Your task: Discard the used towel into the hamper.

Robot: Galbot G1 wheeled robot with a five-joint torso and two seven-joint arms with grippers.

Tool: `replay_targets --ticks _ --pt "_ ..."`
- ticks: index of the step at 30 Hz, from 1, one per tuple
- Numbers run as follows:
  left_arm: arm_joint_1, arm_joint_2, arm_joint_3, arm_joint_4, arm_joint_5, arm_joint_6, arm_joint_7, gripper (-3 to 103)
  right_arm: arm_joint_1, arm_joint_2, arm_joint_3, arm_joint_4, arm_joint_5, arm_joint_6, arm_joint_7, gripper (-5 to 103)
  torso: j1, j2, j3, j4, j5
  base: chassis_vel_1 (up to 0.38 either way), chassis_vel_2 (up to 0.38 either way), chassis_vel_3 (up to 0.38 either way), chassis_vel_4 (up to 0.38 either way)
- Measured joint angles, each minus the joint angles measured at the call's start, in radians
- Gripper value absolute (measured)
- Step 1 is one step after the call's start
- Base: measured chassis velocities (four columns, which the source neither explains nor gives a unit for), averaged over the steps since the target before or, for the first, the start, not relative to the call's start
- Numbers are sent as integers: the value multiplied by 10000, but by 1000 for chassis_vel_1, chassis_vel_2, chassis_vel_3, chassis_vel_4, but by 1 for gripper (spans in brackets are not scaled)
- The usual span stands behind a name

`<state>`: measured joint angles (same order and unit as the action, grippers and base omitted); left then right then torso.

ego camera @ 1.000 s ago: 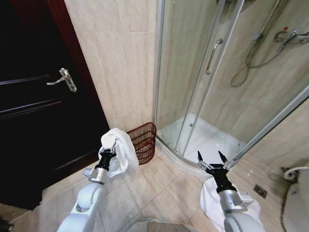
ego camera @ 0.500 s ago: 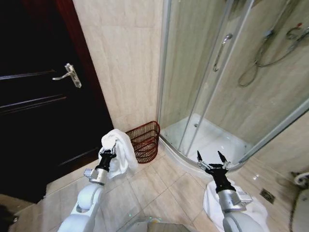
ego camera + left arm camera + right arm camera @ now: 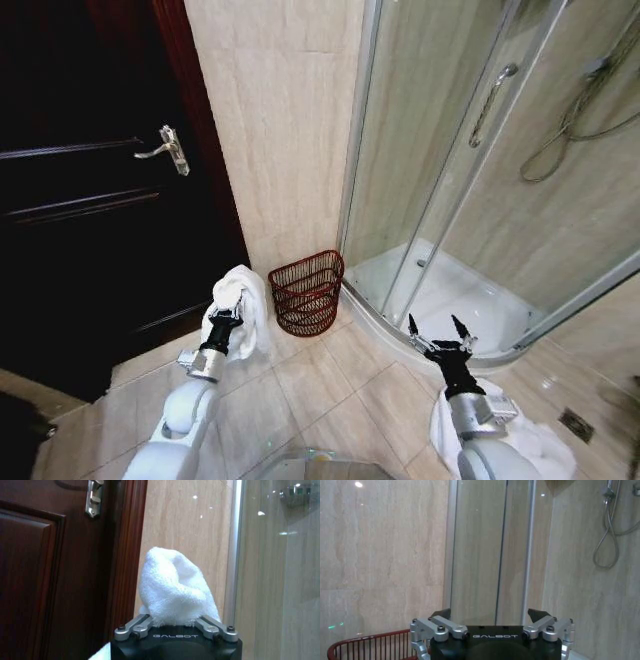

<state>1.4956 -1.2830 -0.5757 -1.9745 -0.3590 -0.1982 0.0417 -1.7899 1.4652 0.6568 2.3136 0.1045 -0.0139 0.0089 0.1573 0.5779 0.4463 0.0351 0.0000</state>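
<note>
Left gripper [image 3: 232, 318] clenched on the white towel [image 3: 243, 305], cloth bunched above and draped around the fingers, held clear of the floor. Just ahead and to its right, close by: the hamper [image 3: 307, 291], upright on the tiles against the wall, mouth open upward, rim a little below the towel. Nearer arm: the left. Right gripper [image 3: 440, 332] spread wide and empty, farther off on the hamper's other side. Against half a second back: whole view swung leftward, camera turned; hamper nearer the frame's middle, grip on the towel unchanged.
</note>
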Motion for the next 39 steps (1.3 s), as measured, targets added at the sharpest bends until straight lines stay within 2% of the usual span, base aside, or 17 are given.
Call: replay_targets --ticks 17,26,39 --pt "-226 -26 138 -26 205 261 100 10 31 7 -107 -210 -53 24 62 100 26 53 34 1 0 -73 62 64 -67" --pt "-733 10 462 170 331 648 146 10 187 -8 -71 -518 -57 -35 82 100 31 70 42 0 0 0 0 0 0" --pt "-954 31 648 431 473 703 308 10 476 0 -182 -936 -42 -3 55 100 37 82 50 1 0 -27 36 32 -31"
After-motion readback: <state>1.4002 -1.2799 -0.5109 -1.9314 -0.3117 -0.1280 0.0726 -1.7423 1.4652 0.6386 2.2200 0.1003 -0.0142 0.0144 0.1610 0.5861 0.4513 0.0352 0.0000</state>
